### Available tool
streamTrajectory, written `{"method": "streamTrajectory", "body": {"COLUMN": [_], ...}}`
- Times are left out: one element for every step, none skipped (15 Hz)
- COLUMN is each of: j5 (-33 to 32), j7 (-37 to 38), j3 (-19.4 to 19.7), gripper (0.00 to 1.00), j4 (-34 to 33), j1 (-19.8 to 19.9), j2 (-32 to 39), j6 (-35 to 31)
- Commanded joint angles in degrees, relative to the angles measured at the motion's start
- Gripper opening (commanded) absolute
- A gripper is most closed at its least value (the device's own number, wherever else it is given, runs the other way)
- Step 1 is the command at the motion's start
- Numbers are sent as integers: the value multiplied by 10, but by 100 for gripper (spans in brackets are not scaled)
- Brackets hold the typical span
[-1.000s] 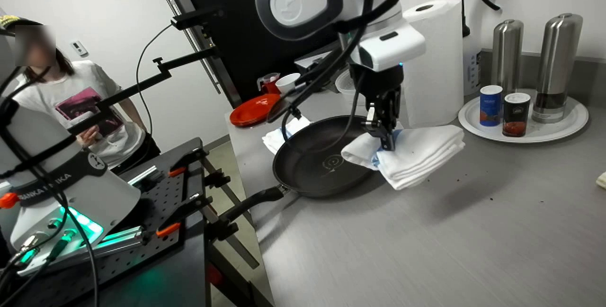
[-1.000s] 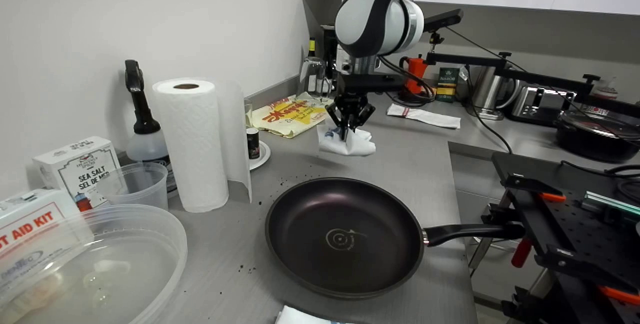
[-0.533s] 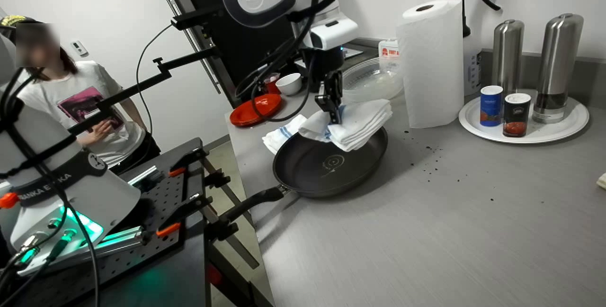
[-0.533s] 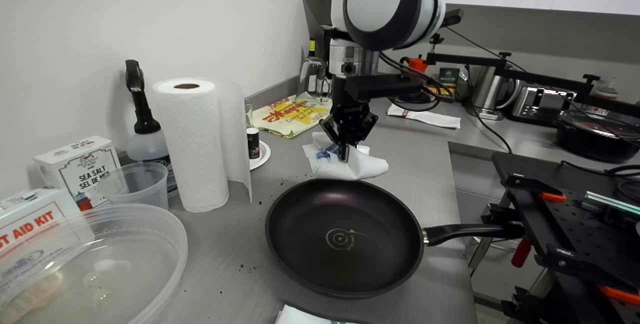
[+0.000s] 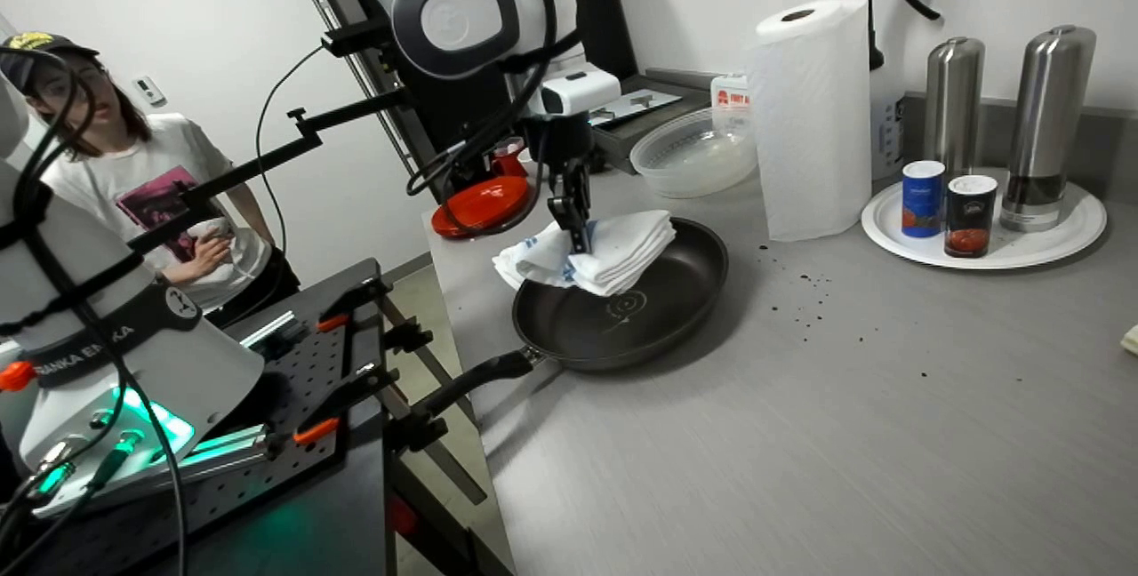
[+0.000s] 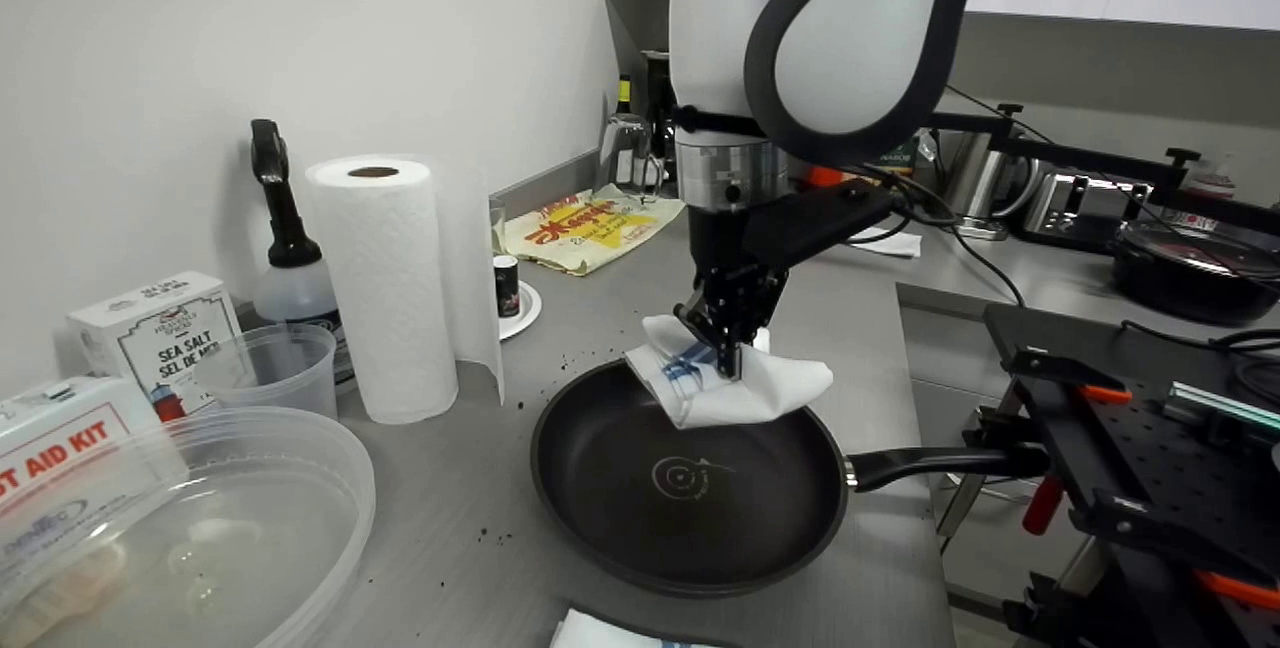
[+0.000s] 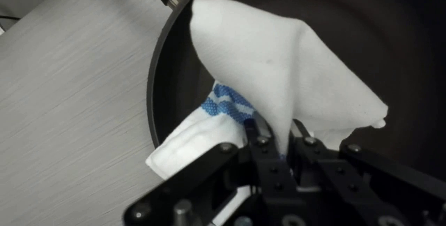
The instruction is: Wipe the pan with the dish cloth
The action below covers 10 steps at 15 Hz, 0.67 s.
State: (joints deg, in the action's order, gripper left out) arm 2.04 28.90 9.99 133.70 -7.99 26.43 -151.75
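"Over the pan (image 6: pixel 690 538), what have you got?"

"I've got the dish cloth (image 6: pixel 725 400), with the hand (image 7: pixel 278 132) clenched on a pinched-up ridge of it. The rest droops loose to either side, and in the wrist view one corner juts out past the rim, over the counter (image 7: pixel 76 107)."

"Is it on the pan, then?"

"I doubt it. In both exterior views it covers part of the far rim, and since those views seem to look from opposite ends, I'd guess it hangs above rather than presses down. Whether some fold brushes the surface, I can't tell."

"How far along are we?"

"The pick-up is done, and I'd call the carry all but done too. The wiping itself looks left to do: I'd need to lower, press the cloth flat and sweep it round the base and sides. The pale printed mark (image 6: pixel 682 478) in the base is uncovered, but nothing tells me whether any of it is wiped."

"And those dark crumbs (image 5: pixel 805 277)?"

"They lie on the counter near the pan, outside our job. So does a second folded cloth (image 6: pixel 610 634), partly out of frame, not in use."
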Motion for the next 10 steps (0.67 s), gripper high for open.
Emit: {"method": "streamTrajectory", "body": {"j5": [-69, -85, -95, -98, -100, -98, -93, -89, -87, -84], "j7": [41, 49, 52, 50, 50, 46, 39, 35, 32, 28], "j3": [38, 46, 49, 48, 49, 47, 45, 44, 46, 48], "gripper": [3, 3, 3, 3, 3, 3, 3, 3, 3, 3], "j4": [5, -1, -5, -8, -13, -19, -29, -40, -53, -67], "j1": [-44, -52, -57, -58, -59, -57, -54, -51, -50, -46], "j2": [21, 32, 42, 50, 61, 71, 86, 100, 115, 128], "j6": [-22, -23, -26, -29, -36, -39, -44, -47, -51, -52]}}
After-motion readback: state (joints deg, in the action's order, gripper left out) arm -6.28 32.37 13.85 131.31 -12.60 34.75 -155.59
